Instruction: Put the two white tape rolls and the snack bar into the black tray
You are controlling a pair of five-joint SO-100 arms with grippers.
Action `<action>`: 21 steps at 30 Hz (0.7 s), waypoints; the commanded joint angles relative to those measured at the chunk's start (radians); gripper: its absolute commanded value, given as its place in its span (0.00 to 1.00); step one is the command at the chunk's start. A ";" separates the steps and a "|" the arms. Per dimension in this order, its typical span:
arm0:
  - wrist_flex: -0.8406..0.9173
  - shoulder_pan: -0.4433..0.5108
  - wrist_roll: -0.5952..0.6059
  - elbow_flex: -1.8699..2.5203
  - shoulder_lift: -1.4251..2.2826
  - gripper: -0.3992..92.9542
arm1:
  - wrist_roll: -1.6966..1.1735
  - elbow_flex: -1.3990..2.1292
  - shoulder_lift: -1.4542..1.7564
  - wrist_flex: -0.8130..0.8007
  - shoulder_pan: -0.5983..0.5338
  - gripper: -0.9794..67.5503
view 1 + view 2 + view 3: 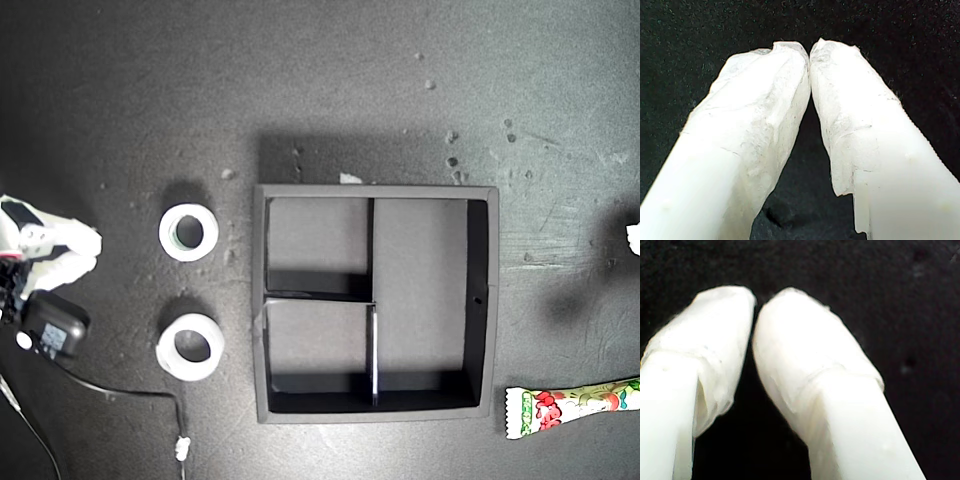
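Two white tape rolls lie on the dark surface towards the exterior view's left of the black tray (375,192), one (166,232) farther back, the other (168,352) nearer. The tray's three compartments hold nothing. The snack bar (575,403) lies at the exterior view's lower right, partly cut by the edge. My first gripper (810,50) is shut with its tape-wrapped tips touching over bare black surface. My second gripper (754,310) is also shut and holds nothing. An arm's white gripper (85,245) shows at the exterior view's left edge, apart from the rolls.
A black box (50,330) with a cable (140,392) sits by the arm at the exterior view's left. A white gripper tip (633,237) pokes in at the exterior view's right edge. Small crumbs (452,135) dot the surface behind the tray.
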 commanded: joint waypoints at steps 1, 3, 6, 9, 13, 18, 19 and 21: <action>0.040 -0.006 -0.011 0.057 0.048 0.01 | 0.003 0.012 -0.003 0.015 -0.002 0.02; 0.040 -0.006 -0.011 0.057 0.048 0.01 | 0.003 0.012 -0.003 0.015 -0.002 0.02; 0.040 -0.006 -0.011 0.057 0.048 0.01 | 0.003 0.012 -0.003 0.015 -0.002 0.02; 0.040 -0.009 -0.011 0.057 0.048 0.01 | 0.003 0.012 -0.003 0.015 -0.002 0.02; 0.040 -0.011 -0.011 0.057 0.048 0.01 | 0.006 0.012 -0.003 0.015 0.011 0.02; 0.040 -0.011 -0.011 0.057 0.048 0.01 | 0.005 0.012 -0.003 0.015 0.014 0.02; 0.040 -0.011 -0.011 0.057 0.048 0.01 | 0.005 0.012 -0.003 0.015 0.014 0.02; 0.040 -0.011 -0.009 0.057 0.048 0.01 | 0.005 0.012 -0.003 0.015 0.015 0.02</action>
